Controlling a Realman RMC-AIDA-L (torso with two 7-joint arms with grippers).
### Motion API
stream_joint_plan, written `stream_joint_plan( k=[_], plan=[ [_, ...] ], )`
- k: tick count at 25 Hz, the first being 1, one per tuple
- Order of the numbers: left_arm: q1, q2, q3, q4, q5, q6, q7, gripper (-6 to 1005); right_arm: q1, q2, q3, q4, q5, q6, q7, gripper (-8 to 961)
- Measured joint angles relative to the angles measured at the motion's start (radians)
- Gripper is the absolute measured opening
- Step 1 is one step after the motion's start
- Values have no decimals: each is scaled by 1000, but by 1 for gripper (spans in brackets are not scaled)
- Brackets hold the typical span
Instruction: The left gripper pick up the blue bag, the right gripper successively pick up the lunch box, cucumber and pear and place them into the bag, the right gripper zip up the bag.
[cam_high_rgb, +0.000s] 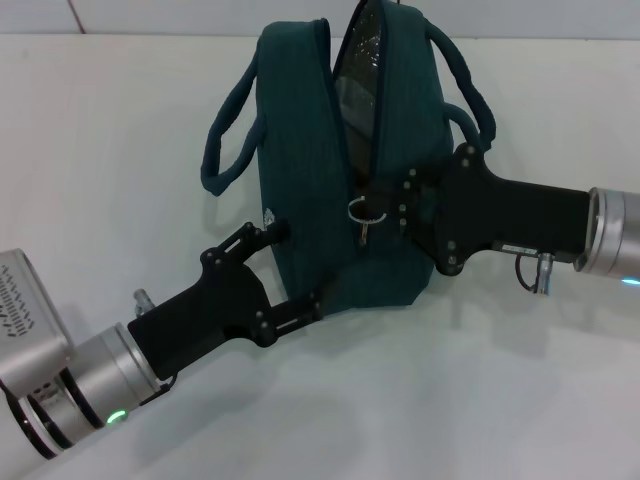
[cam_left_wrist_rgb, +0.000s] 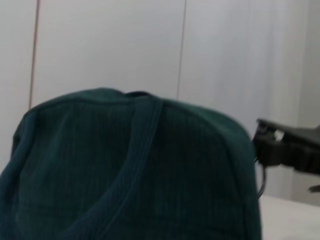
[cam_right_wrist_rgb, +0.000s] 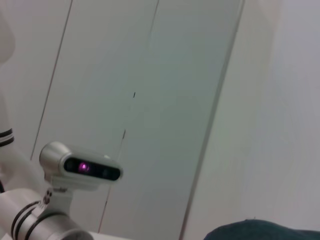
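We see the left end effector (cam_high_rgb: 290, 272) spread wide against the blue bag (cam_high_rgb: 305, 190); the right end effector (cam_high_rgb: 392, 212) is shut beside the zipper pull (cam_high_rgb: 364, 212).

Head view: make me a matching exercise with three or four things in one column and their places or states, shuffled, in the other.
1. bag
2. ring pull
3. left gripper
4. right gripper

A. fingers spread against the bag's near left corner
B. at the bag's zipper, beside the ring pull
C. zipper partly open, shiny lining showing
D. hanging at the zipper's near end

Pairs: 1-C, 2-D, 3-A, 4-B
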Motion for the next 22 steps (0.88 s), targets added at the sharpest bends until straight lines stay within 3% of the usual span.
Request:
stream_joint_plan(
  k=[10,16,22],
  plan=[
    [-7,3,-6,2,-16,-10,11,870,-8,0,-9,-2,34,6,-1,8],
    [-17,3,-5,2,-16,-29,19,642,-9,0,-8,-2,36,2,2,8],
    [-21,3,3,2,-8,-36,97,526,-9,0,-8,1,81,0,6,7]
  ],
)
